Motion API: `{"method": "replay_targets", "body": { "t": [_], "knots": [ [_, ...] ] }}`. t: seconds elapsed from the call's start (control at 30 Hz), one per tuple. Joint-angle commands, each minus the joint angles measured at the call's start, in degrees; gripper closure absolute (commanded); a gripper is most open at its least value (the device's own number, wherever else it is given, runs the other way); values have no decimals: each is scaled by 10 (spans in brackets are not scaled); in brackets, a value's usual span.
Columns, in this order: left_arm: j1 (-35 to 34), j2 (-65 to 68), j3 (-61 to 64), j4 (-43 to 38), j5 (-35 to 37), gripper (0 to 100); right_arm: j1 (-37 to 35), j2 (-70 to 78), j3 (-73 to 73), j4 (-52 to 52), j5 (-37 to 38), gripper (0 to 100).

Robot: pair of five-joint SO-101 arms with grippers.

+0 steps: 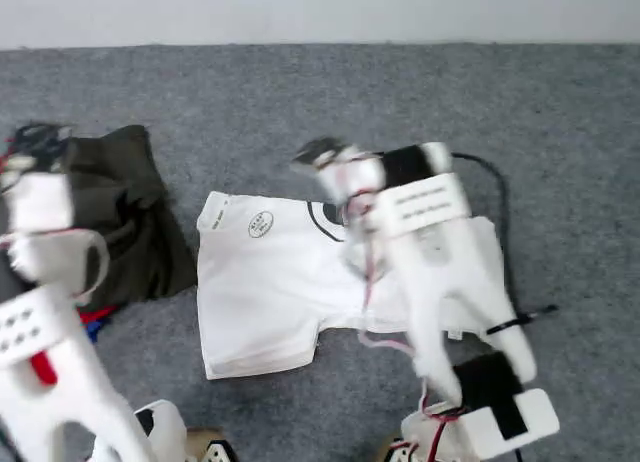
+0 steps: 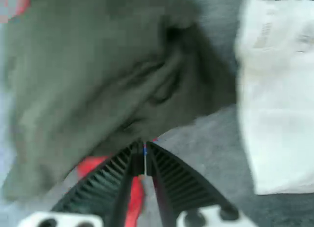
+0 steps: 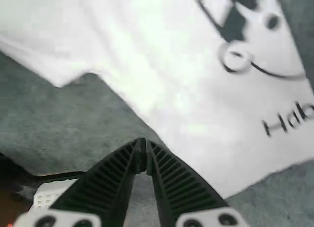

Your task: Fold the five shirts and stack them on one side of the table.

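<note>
Grey felt-like tabletop [image 1: 250, 102] spans view; plain pale wall [image 1: 320, 12] along far edge; soft, even light.

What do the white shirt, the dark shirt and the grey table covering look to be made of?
White shirt: soft matte knit, probably cotton; it wrinkles and carries print. Dark shirt: similar limp cloth, lying in rumpled folds. Table covering: grey felt or carpet, judging by its fuzzy, speckled surface.
</note>
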Motion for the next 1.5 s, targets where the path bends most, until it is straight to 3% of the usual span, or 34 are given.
{"method": "replay_targets", "body": {
  "t": [0.0, 0.27, 0.53, 0.97, 1.23, 1.47],
  "knots": [
    [-105, -34, -15, 13, -35, 987, -116, -23, -21, 10, -36, 976],
    [-293, -17, -14, 13, -86, 987, -327, -28, 108, -106, -69, 779],
    [-396, -21, 27, 13, -149, 986, -430, -22, 203, -246, -65, 776],
    [-412, -20, 29, 12, -160, 986, -440, 133, 216, -351, -28, 780],
    [-412, -18, 29, 11, -160, 986, -438, 160, 204, -372, -27, 980],
    [-412, -18, 29, 11, -160, 986, -416, 157, 203, -374, -11, 988]
  ]
}}
